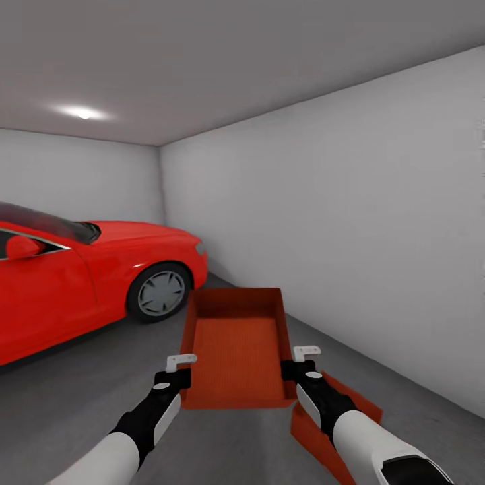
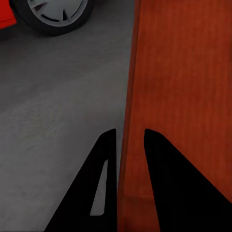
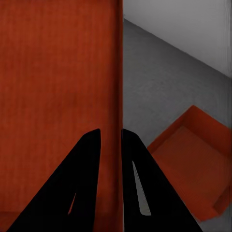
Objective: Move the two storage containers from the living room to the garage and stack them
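Holding one orange-red open-top rectangular box [image 1: 239,347] in the air, my left pincer [image 1: 180,364] clenches its 9 o'clock wall, my right pincer [image 1: 304,354] its 3 o'clock wall. Second identical box [image 1: 316,431] lies on the dark grey concrete floor [image 1: 81,391] at 4 o'clock; red car [image 1: 81,276] at 10 o'clock.

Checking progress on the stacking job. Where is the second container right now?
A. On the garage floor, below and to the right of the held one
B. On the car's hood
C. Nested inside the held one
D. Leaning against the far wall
A: the second container lies on the grey floor under the right arm, while the held container is gripped at its side walls by the left pincer and right pincer.
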Tool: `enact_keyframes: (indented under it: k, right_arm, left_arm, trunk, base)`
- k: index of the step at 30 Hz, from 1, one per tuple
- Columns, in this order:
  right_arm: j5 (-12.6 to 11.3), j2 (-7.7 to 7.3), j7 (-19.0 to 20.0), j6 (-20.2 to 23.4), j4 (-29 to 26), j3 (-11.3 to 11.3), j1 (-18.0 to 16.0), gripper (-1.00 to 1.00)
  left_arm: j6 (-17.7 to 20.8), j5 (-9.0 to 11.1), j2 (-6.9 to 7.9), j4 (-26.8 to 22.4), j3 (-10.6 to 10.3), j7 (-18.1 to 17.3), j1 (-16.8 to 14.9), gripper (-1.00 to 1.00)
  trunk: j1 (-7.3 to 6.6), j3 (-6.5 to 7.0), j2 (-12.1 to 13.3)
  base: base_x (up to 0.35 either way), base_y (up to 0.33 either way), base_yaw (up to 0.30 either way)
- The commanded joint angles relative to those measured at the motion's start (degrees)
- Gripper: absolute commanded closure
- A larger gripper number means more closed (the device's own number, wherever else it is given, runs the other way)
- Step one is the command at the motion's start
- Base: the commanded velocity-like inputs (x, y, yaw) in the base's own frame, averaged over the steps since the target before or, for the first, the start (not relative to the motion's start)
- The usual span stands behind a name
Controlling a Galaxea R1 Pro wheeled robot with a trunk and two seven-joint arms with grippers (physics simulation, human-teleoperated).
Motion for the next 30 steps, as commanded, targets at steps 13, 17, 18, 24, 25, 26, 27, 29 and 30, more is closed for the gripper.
enact_keyframes:
  k: [13, 17, 18, 24, 25, 26, 27, 29, 30]
  right_arm:
    - [0.3, -0.09, -0.2, 0.2, -0.3, -0.3, -0.1, 1.00]
    - [0.3, -0.06, -0.2, 0.2, -0.3, -0.3, 0.0, 1.00]
    - [0.3, -0.05, -0.2, 0.2, -0.3, -0.3, 0.0, 1.00]
    - [0.3, -0.03, -0.2, 0.2, -0.3, -0.3, 0.0, 1.00]
    - [0.3, -0.03, -0.2, 0.2, -0.3, -0.3, -0.1, 1.00]
    - [0.3, -0.03, -0.2, 0.2, -0.3, -0.3, -0.1, 1.00]
    - [0.3, -0.04, -0.2, 0.2, -0.3, -0.3, -0.1, 1.00]
    - [0.3, -0.03, -0.2, 0.2, -0.3, -0.3, -0.1, 1.00]
    - [0.3, -0.03, -0.2, 0.2, -0.3, -0.3, -0.1, 1.00]
  left_arm:
    - [0.4, 0.5, 2.88, 0.0, 4.1, 1.1, 0.0, 1.00]
    - [0.4, 0.5, 2.87, -0.1, 4.0, 1.1, 0.0, 1.00]
    - [0.4, 0.5, 2.87, -0.1, 4.0, 1.1, 0.0, 1.00]
    - [0.3, 0.5, 2.87, 0.0, 4.0, 1.1, 0.0, 1.00]
    - [0.3, 0.5, 2.87, 0.0, 4.0, 1.1, 0.0, 1.00]
    - [0.4, 0.5, 2.87, 0.0, 4.0, 1.1, 0.0, 1.00]
    - [0.4, 0.5, 2.87, 0.0, 4.0, 1.1, 0.0, 1.00]
    - [0.4, 0.5, 2.87, 0.0, 4.0, 1.1, 0.0, 1.00]
    - [0.4, 0.5, 2.87, 0.0, 4.0, 1.1, 0.0, 1.00]
  trunk:
    - [0.05, -0.01, 0.0]
    - [0.05, -0.01, 0.0]
    - [0.05, -0.01, 0.0]
    - [0.05, -0.01, 0.0]
    - [0.05, -0.01, 0.0]
    - [0.05, -0.01, 0.0]
    - [0.05, -0.01, 0.0]
    - [0.05, -0.01, 0.0]
    - [0.05, -0.01, 0.0]
  base:
    - [0.323, 0.142, -0.242]
    - [0.323, 0.143, -0.242]
    - [0.323, 0.143, -0.242]
    - [0.323, 0.143, -0.242]
    - [0.323, 0.143, -0.242]
    - [0.323, 0.143, -0.242]
    - [0.323, 0.143, -0.242]
    - [0.323, 0.143, -0.242]
    - [0.323, 0.142, -0.242]
